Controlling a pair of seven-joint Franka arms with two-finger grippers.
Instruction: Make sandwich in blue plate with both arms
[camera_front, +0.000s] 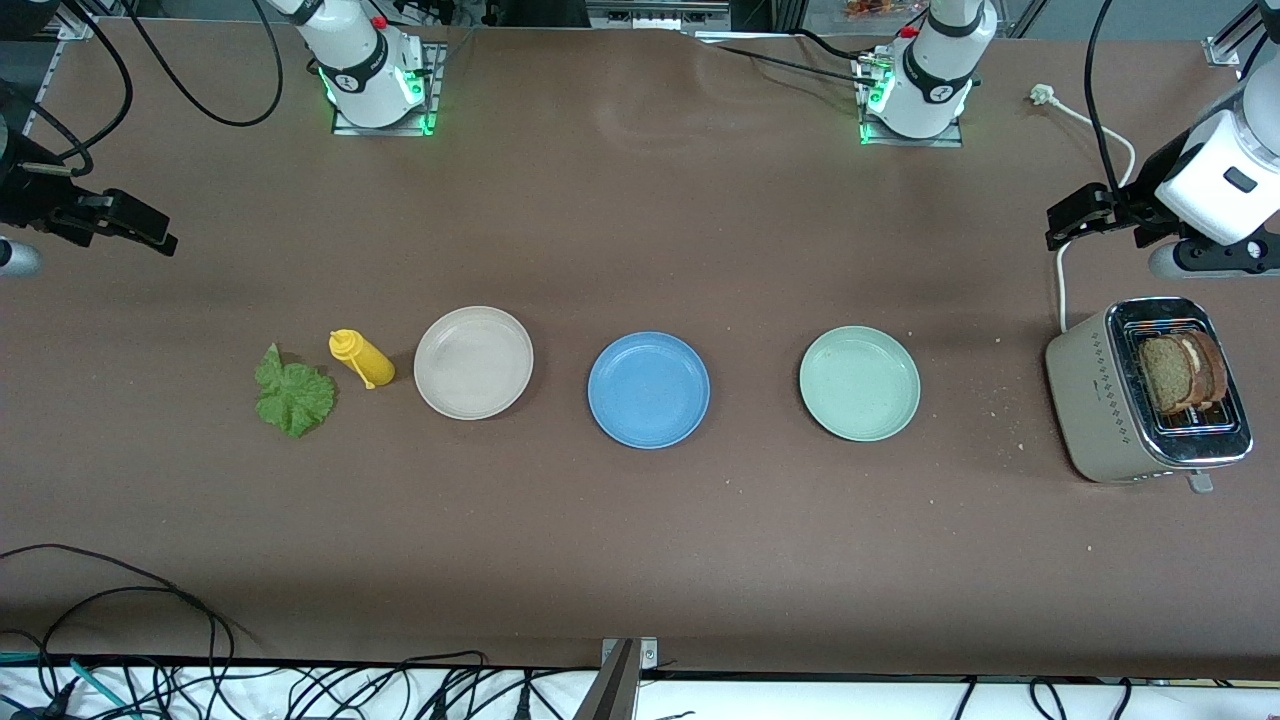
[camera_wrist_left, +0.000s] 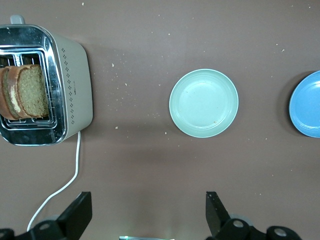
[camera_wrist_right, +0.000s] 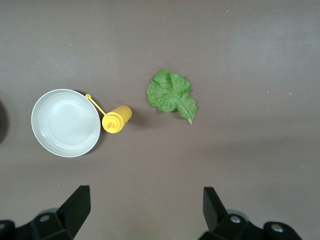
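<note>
Nothing is assembled yet. The blue plate (camera_front: 648, 390) sits bare mid-table, between a beige plate (camera_front: 473, 362) and a green plate (camera_front: 859, 383). Two bread slices (camera_front: 1184, 372) stand in the toaster (camera_front: 1090, 400) at the left arm's end. The lettuce (camera_front: 293, 393) lies beside a yellow bottle (camera_front: 362, 359) at the right arm's end. The left gripper (camera_front: 1085, 215) hovers near the toaster, jaws wide apart, holding nothing. The right gripper (camera_front: 125, 228) hangs over bare table, equally wide, also holding nothing.

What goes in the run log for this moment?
blue plate: empty | bread: in toaster | left gripper: open | right gripper: open
</note>
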